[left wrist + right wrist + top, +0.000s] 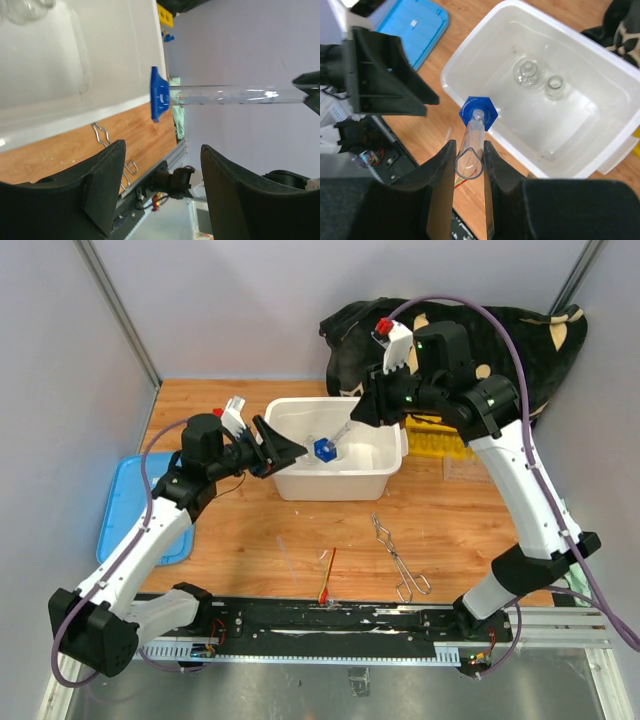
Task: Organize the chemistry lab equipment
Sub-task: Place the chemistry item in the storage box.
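Note:
My right gripper [362, 412] [469, 150] is shut on a blue-capped clear tube [338, 432] [472, 132] and holds it tilted over the front rim of the white tub [385, 472], blue cap [479, 112] downward. My left gripper [287, 452] [161, 150] is open and empty, just left of the blue cap [159, 95], at the tub's front-left corner. Two small glass beakers [528, 72] [554, 86] stand inside the tub. Metal tongs [398, 558] and a red-tipped stick [328, 575] lie on the table in front. A yellow holed rack [437, 437] sits right of the tub.
A blue lid [135, 505] lies at the table's left edge. A black flowered cloth [520, 340] is heaped at the back right. A clear plastic rack [465, 468] lies near the yellow rack. A black rail [330, 618] runs along the near edge.

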Robot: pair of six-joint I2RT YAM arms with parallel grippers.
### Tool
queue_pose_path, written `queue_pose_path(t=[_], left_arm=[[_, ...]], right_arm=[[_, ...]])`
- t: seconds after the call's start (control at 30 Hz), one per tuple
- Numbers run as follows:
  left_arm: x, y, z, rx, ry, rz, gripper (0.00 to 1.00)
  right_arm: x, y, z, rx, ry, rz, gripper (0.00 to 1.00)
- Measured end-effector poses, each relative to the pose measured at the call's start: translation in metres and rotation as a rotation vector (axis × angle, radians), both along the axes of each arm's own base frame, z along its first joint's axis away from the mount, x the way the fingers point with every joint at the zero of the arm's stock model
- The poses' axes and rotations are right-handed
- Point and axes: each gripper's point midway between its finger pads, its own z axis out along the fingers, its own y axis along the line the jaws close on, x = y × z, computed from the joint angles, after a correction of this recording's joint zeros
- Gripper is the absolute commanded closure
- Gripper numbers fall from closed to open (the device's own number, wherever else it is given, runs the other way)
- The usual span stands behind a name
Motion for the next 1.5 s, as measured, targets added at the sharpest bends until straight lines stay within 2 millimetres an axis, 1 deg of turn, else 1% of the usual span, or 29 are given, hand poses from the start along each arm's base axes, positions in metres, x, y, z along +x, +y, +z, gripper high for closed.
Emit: queue_pose_path(t=[0.07,0.17,0.23,0.3,0.37,0.4,0.43,0.47,0.5,0.53,0.6,0.63,0.7,0.8,0.87,0.97,1.07,1.2,1.33,1.47,1.5], left_arm=[[0.005,0.005,0.015,0.036,-0.047,0.024,0.34],[0.011,0.010,0.037,0.082,-0.113,0.051,0.34],[0.018,0.015,0.050,0.121,-0.154,0.075,0.34],[0.026,0.019,0.057,0.163,-0.175,0.100,0.34],[0.037,0.024,0.063,0.218,-0.192,0.131,0.34],[0.059,0.031,0.064,0.313,-0.211,0.174,0.34],[0.059,0.032,0.064,0.317,-0.210,0.175,0.34],[0.061,0.034,0.060,0.339,-0.201,0.179,0.34],[0.067,0.038,0.054,0.399,-0.162,0.184,0.34],[0.074,0.039,0.061,0.421,-0.175,0.192,0.34],[0.100,0.035,0.080,0.446,-0.230,0.211,0.34],[0.109,0.036,0.083,0.463,-0.242,0.223,0.34],[0.117,0.038,0.079,0.497,-0.237,0.231,0.34],[0.124,0.042,0.071,0.540,-0.227,0.241,0.34],[0.129,0.045,0.066,0.565,-0.219,0.252,0.33],[0.135,0.047,0.058,0.590,-0.208,0.261,0.32],[0.140,0.045,0.050,0.600,-0.190,0.258,0.28],[0.148,0.043,0.035,0.613,-0.162,0.250,0.24],[0.155,0.047,0.023,0.624,-0.133,0.255,0.21],[0.160,0.054,0.022,0.628,-0.124,0.272,0.20],[0.160,0.056,0.022,0.627,-0.124,0.276,0.21]], right_arm=[[0.010,-0.003,-0.001,-0.036,-0.012,-0.022,1.00],[0.033,-0.007,-0.007,-0.081,-0.016,-0.061,1.00],[0.056,-0.015,-0.015,-0.111,-0.003,-0.111,1.00],[0.076,-0.023,-0.024,-0.137,0.012,-0.155,1.00],[0.097,-0.029,-0.035,-0.161,0.023,-0.195,1.00],[0.120,-0.039,-0.055,-0.205,0.049,-0.238,1.00],[0.120,-0.040,-0.056,-0.207,0.052,-0.239,1.00],[0.124,-0.042,-0.062,-0.221,0.064,-0.243,1.00],[0.128,-0.042,-0.067,-0.233,0.065,-0.246,1.00],[0.133,-0.043,-0.072,-0.245,0.066,-0.250,1.00],[0.142,-0.043,-0.085,-0.275,0.071,-0.251,1.00],[0.147,-0.043,-0.092,-0.292,0.076,-0.254,1.00],[0.155,-0.044,-0.106,-0.324,0.082,-0.259,1.00],[0.163,-0.049,-0.122,-0.374,0.087,-0.275,1.00],[0.167,-0.052,-0.127,-0.400,0.080,-0.284,1.00],[0.174,-0.054,-0.131,-0.418,0.058,-0.297,1.00],[0.182,-0.055,-0.141,-0.436,0.043,-0.305,1.00],[0.184,-0.056,-0.165,-0.467,0.071,-0.301,1.00],[0.186,-0.056,-0.185,-0.480,0.089,-0.296,1.00],[0.185,-0.055,-0.210,-0.494,0.115,-0.286,1.00],[0.186,-0.055,-0.213,-0.495,0.117,-0.285,1.00]])
